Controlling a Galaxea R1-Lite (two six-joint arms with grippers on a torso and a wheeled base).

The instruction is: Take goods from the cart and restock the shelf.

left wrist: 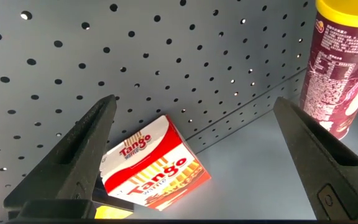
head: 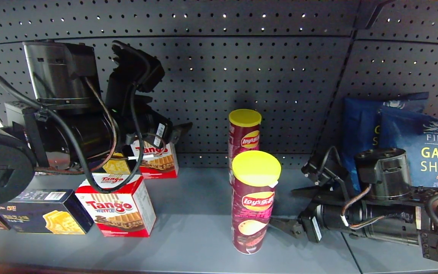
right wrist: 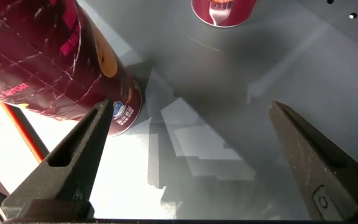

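Standing upright: two chip cans (head: 252, 205) (head: 244, 133)

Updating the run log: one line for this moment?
left gripper open near rear wafer box | right gripper open beside front chip can | rear can behind it

Bare shelf (head: 194, 213) between box (head: 122, 209) and can (head: 253, 205)

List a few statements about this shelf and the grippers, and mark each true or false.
1. The front chip can and the rear chip can both stand upright. True.
2. The right gripper is shut on the front chip can. False: it is open, beside that can.
3. The left gripper is open. True.
4. The blue snack bags stand at the left end of the shelf. False: they stand at its right end.
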